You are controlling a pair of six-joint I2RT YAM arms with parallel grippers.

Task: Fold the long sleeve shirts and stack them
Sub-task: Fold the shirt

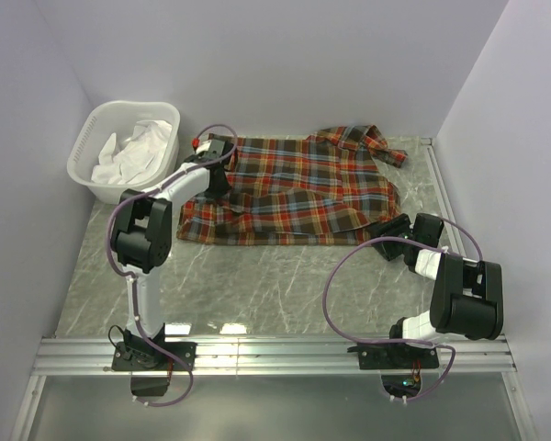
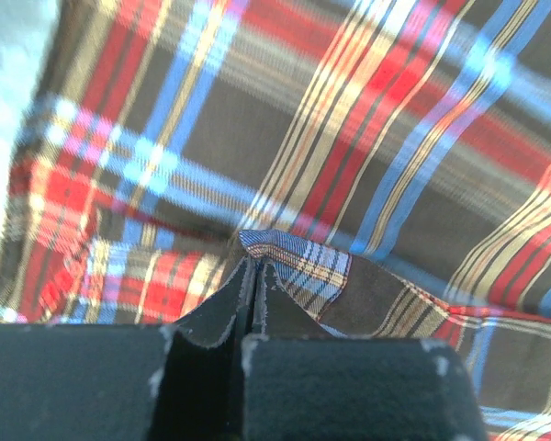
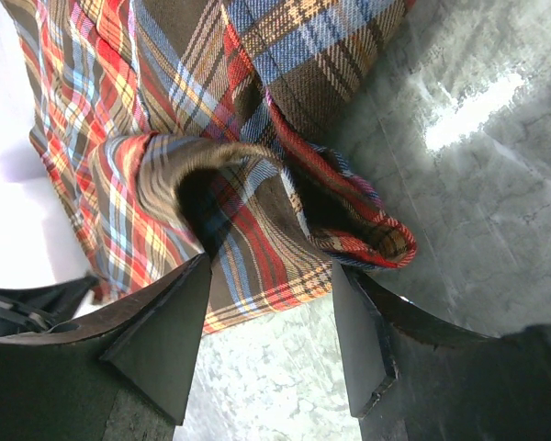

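Observation:
A plaid long sleeve shirt [image 1: 298, 188] in red, blue and brown checks lies spread across the back of the marble table [image 1: 257, 285], collar to the right. My left gripper [image 1: 215, 184] is down on the shirt's left part. In the left wrist view it [image 2: 253, 265] is shut, pinching a raised fold of the shirt [image 2: 298, 262]. My right gripper [image 1: 383, 226] sits at the shirt's lower right edge. In the right wrist view it [image 3: 271, 276] is open, its fingertips either side of the hem [image 3: 257, 285], with a curled cuff [image 3: 367, 234] just past the right finger.
A white laundry basket [image 1: 87, 170] holding white cloth stands at the back left. Walls close in the table on the left, back and right. A metal rail [image 1: 275, 354] carrying both arm bases runs along the near edge.

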